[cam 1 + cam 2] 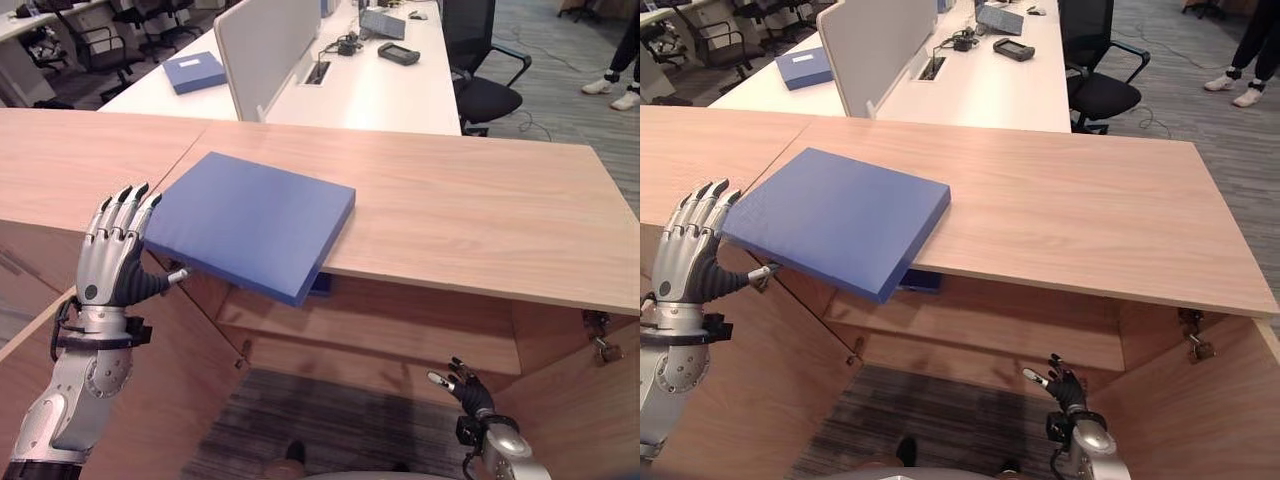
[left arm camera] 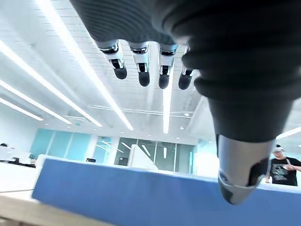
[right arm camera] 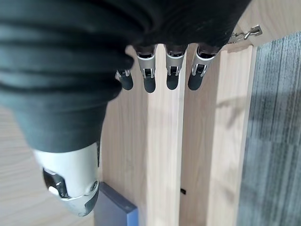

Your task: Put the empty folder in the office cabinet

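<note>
Already the blue folder [image 1: 245, 222] is overhung past the worktop's [image 1: 480, 215] front edge beside the open-fingered left robot hand [image 1: 112, 262], so tipping is risked.

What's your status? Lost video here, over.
Left hand open beside folder, thumb in front of its near edge. Right hand open, low by cabinet. Folder overhangs the top, doors open. Nothing blocking.

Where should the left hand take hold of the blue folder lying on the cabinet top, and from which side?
Probably at the overhanging near-left corner of the blue folder, coming from the robot's left. The folder lies flat with that corner jutting past the cabinet top, so fingers can go above it and the thumb below. The left hand is open beside that edge; the right hand hangs low by the open cabinet.
</note>
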